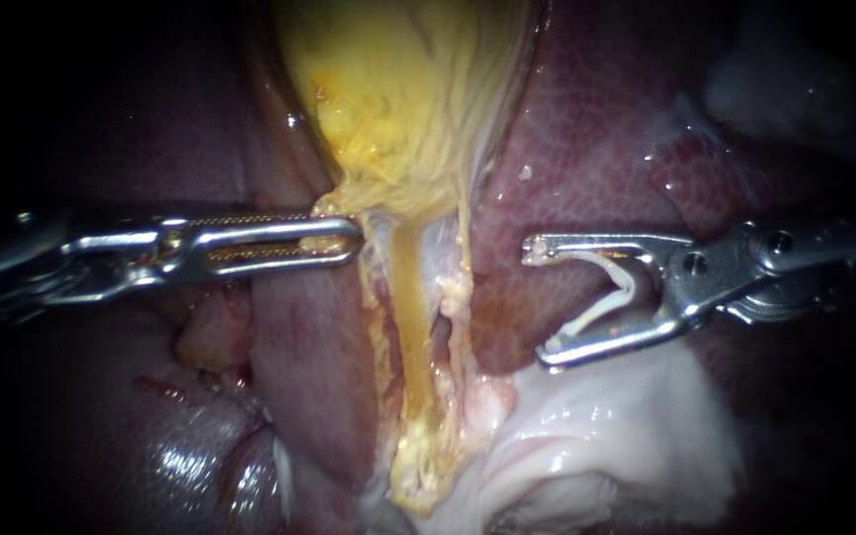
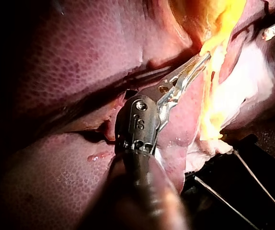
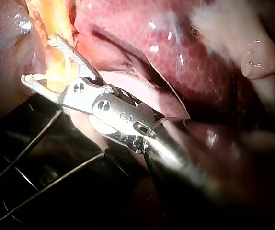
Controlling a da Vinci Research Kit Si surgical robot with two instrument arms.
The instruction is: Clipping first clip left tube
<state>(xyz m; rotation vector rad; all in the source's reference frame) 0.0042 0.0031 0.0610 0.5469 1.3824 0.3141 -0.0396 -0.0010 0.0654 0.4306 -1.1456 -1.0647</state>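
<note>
where our left instrument [image 1: 349,238] comes in from the left, its hand is clenched, both long jaws pinching the yellow lower edge of the gallbladder [image 1: 408,89]. just right of that tip we see the left tube [image 1: 410,307], yellow, running down from the gallbladder with liver [image 1: 587,149] on either side. a thinner strand [image 1: 464,253] hangs just beside it. further right, well apart from the left tube, our right instrument [image 1: 537,302] hovers over the liver. its hand is grasping a white clip [image 1: 606,305], jaws spread wide with the clip seated against both. pale tissue [image 1: 596,426] lies below it.
</note>
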